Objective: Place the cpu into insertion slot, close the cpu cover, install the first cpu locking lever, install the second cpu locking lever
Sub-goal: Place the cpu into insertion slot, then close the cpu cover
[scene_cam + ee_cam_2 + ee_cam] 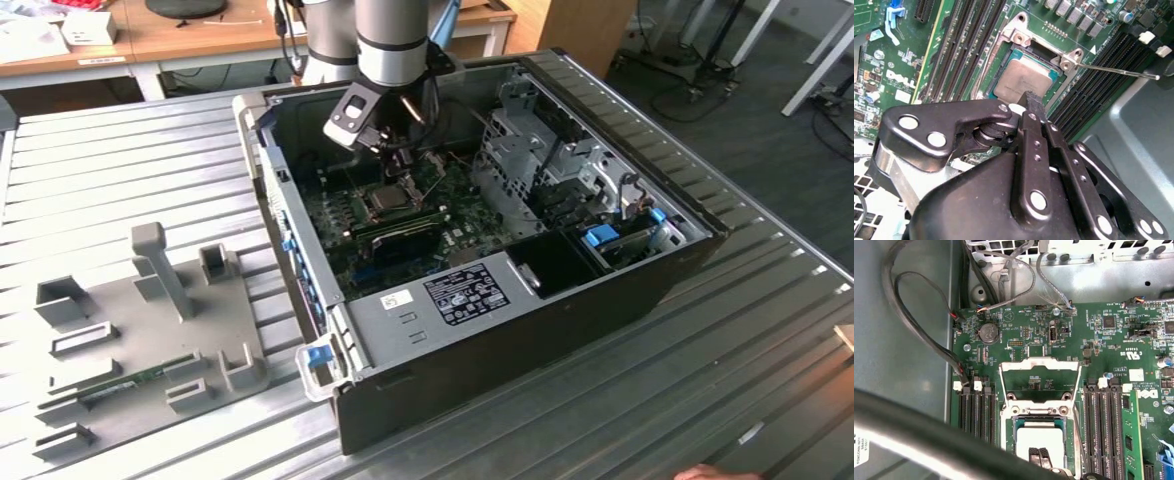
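**Gripper over the seated cpu, cover open**

In the second wrist view, the black linkage gripper (pixel 1031 102) has its two fingers pressed together with nothing between them. The tips sit at one edge of the small flat square cpu with the silvery-beige metal face (pixel 1021 80); whether they touch it cannot be told. The cpu lies flat inside the square dark insertion slot with the silver metal rim (pixel 1040 51), near the middle of the green circuit board (pixel 1019 325).

Beyond the slot, in the first wrist view, the thin square silver cpu cover with the cut-out centre (pixel 1004 382) is swung open at the slot's far edge, off the cpu. A thin silver lever rod (pixel 1114 70) juts out from one corner of the slot, unlatched. Long black memory strips (pixel 969 40) run along both sides of the slot.

In the exterior view, the board lies in an open black-and-grey computer case (pixel 561 330) on a ribbed metal table (pixel 120 160). A grey fixture tray (pixel 200 330) lies beside the case, towards the exterior view's left.
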You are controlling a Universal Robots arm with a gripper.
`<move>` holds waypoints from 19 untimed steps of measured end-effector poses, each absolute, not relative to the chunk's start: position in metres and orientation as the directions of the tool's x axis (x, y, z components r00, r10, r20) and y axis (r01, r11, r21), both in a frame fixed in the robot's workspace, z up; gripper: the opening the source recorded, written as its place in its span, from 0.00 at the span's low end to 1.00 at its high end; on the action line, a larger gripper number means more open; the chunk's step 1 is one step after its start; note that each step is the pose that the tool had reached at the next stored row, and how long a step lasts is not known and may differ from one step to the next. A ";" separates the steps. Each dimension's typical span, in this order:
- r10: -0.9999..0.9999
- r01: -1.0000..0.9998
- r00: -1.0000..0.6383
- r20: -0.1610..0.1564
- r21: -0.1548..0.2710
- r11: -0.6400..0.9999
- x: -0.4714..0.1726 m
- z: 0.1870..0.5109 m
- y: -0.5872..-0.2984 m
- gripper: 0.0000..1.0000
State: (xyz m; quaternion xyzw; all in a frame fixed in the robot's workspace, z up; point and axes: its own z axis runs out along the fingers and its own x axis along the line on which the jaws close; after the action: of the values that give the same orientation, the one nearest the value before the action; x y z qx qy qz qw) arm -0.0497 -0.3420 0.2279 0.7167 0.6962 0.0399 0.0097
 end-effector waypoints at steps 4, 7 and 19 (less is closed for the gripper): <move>0.999 0.997 0.027 0.044 0.070 -0.030 -0.051 0.228 -0.342 0.11; 0.999 0.997 0.027 0.044 0.070 -0.030 -0.051 0.228 -0.342 0.11; 0.999 0.997 0.027 0.044 0.070 -0.030 -0.051 0.235 -0.342 0.11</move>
State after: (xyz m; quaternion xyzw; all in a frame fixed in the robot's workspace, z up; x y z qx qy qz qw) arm -0.0507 -0.3420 0.2354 0.7167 0.6962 0.0399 0.0097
